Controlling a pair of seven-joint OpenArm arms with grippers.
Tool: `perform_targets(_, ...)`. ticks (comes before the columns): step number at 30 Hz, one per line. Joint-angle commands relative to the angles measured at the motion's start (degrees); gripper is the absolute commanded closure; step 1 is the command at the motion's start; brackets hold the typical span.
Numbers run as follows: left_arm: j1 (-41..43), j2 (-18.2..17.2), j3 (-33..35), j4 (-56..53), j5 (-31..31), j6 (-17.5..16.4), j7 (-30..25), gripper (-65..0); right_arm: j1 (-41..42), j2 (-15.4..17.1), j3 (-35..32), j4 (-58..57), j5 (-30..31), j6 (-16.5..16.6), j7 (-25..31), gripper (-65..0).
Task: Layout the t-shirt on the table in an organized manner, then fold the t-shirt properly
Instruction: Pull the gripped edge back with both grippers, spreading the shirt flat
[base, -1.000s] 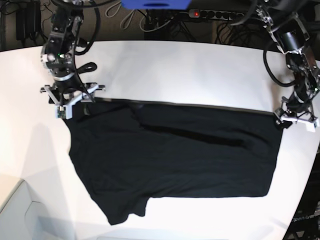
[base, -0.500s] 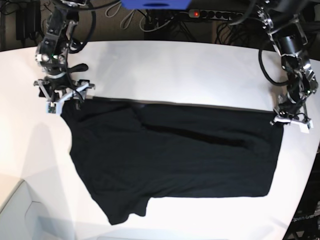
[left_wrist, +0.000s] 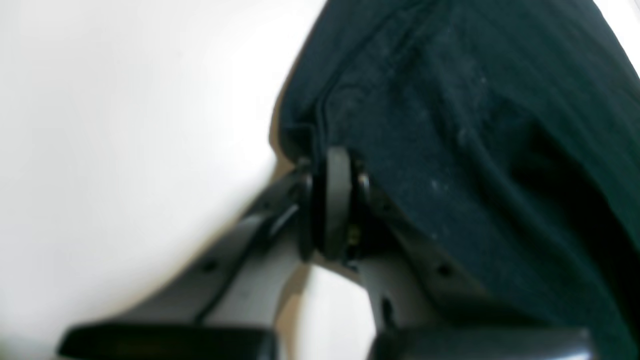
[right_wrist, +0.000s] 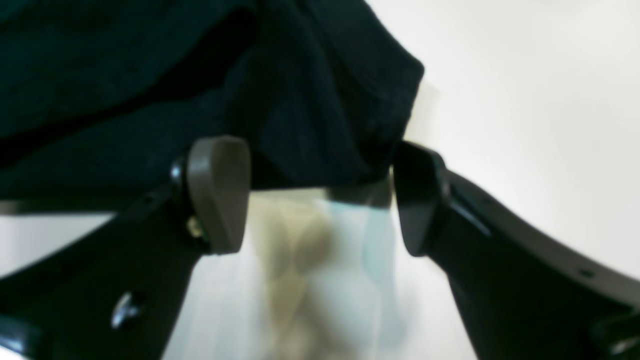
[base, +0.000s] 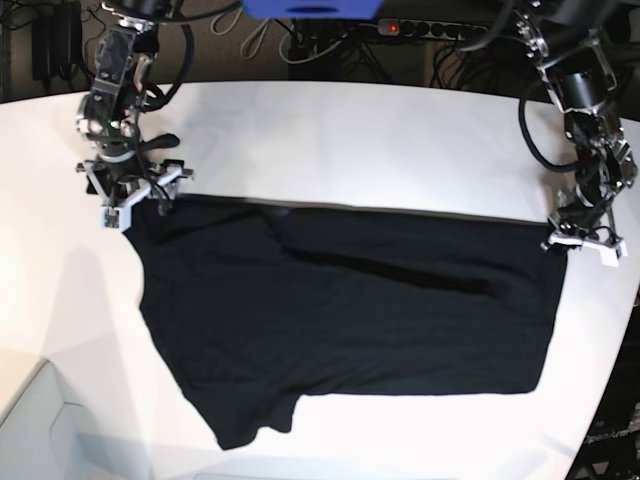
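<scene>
Black cloth — the t-shirt lies spread on the white table, plain side up. The left fingers are pinched tight on one far corner of the shirt. At the opposite far corner the right fingers stand wide apart — the corner sits between them, ungripped.

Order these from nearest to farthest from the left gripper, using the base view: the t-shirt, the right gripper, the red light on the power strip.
1. The t-shirt: the left gripper, at the view's right, is shut on its corner.
2. The red light on the power strip: bottom right, beside the table.
3. The right gripper: far across, at the view's left, open by the shirt's other corner.
</scene>
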Motion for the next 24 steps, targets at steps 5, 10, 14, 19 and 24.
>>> perform_targets(5,-0.42,-1.21,-0.26,0.5,0.24,0.09,0.25,-0.1,0.45,0.4,-0.18,0.5,0.42,0.02,1.26,-39.2)
perform_targets(10,0.72,-1.91,-0.09,0.5,0.24,0.09,-0.01,-0.1,-0.16,0.4,0.08,0.41,0.42,0.02,1.26,-13.9)
perform_targets(14,1.69,-1.91,-0.09,1.12,0.16,0.09,0.34,-0.1,-3.5,0.31,-0.09,2.78,0.42,0.11,1.18,0.0)
perform_targets(19,7.05,-1.91,-0.35,7.54,-0.46,0.09,0.34,-0.1,-9.66,-0.04,-0.18,9.64,0.42,0.11,1.26,0.0)
perform_targets(24,15.05,-1.47,-0.44,15.45,-0.46,0.09,0.34,-0.1,-14.76,0.04,0.08,13.77,0.42,0.11,1.26,0.0)
